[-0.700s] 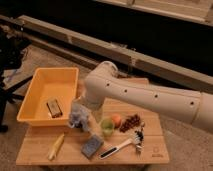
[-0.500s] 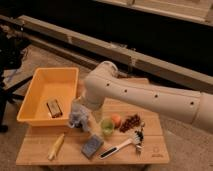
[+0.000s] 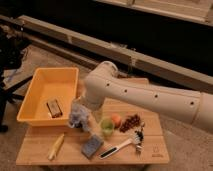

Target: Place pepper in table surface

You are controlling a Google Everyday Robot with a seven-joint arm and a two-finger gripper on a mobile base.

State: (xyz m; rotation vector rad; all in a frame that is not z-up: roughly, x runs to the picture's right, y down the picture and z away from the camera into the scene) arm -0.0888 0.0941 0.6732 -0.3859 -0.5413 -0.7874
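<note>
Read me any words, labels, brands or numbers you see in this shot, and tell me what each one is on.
No text can be read.
The logo mark on the table surface corner: too blurred to read.
The packet in the yellow bin: any label too blurred to read.
The claw, low beside the grey plush toy, and the arm show no lettering.

My arm reaches in from the right, bends sharply at the elbow, and drops; my pincer hangs straight below that bend, mostly hidden.
</note>
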